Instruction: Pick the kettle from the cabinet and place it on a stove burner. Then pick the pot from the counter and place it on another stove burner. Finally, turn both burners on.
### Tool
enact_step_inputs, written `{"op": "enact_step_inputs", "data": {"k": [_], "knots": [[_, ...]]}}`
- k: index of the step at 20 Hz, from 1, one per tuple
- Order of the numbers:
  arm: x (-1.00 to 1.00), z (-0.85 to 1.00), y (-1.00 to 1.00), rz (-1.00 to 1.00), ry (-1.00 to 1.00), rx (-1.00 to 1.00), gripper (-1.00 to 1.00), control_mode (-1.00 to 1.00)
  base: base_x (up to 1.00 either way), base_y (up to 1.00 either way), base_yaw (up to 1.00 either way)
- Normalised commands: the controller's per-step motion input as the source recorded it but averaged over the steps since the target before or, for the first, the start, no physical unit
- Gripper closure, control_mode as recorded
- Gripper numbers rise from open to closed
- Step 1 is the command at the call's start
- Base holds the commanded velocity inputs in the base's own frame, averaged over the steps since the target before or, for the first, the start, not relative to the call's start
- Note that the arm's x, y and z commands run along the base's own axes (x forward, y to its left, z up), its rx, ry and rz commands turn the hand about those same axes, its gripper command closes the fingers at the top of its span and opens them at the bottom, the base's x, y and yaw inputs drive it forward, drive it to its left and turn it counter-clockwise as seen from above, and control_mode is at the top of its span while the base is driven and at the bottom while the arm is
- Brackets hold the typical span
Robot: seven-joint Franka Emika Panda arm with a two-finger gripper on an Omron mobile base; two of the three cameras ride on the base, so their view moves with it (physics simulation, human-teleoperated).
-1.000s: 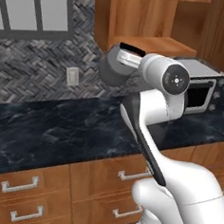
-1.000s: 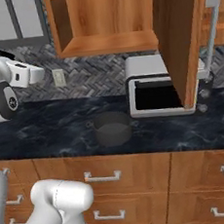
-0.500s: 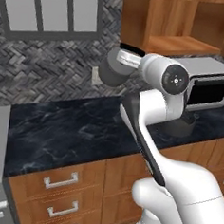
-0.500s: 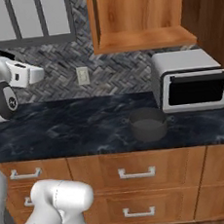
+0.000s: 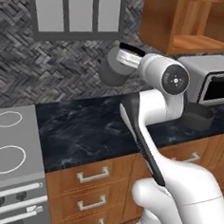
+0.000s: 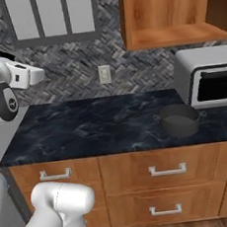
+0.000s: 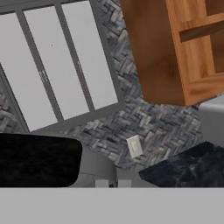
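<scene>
Left base view, item: kettle [image 5: 112, 72], small, rounded, dark grey, clamped in the gripper [image 5: 121, 62], jaws drawn tight together on it, carried above the counter [image 5: 84, 128] before the herringbone-tiled backsplash [image 5: 45, 75]. Counter: black marble-look slab, faint white veins, over brown wooden drawers with silver handles. Cooktop [image 5: 8, 148]: flat grey, white ring markings, left of counter. Pot [image 6: 179, 120]: wide, low, dark grey, lidless, resting on the counter beside the boxy silver toaster oven [image 6: 209, 83]. Cabinet [image 6: 172, 12]: warm brown wood, open niche, wall-mounted above.
</scene>
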Motion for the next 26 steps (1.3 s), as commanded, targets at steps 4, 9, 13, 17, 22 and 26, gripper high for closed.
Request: {"op": "enact_step_inputs", "data": {"k": [4, 9, 13, 17, 22, 26], "knots": [[0.0, 0.0, 0.0, 0.0, 0.0, 0.0, 1.0, 1.0, -0.2, 0.42, -0.06], [0.0, 0.0, 0.0, 0.0, 0.0, 0.0, 1.0, 1.0, -0.11, 0.38, 0.0], [0.0, 0.0, 0.0, 0.0, 0.0, 0.0, 1.0, 1.0, 0.0, 0.46, 0.01], [0.0, 0.0, 0.0, 0.0, 0.0, 0.0, 1.0, 1.0, 0.02, 0.51, 0.03], [0.0, 0.0, 0.0, 0.0, 0.0, 0.0, 1.0, 1.0, 0.05, 0.49, 0.04], [0.0, 0.0, 0.0, 0.0, 0.0, 0.0, 1.0, 1.0, 0.1, 0.45, 0.04]]}}
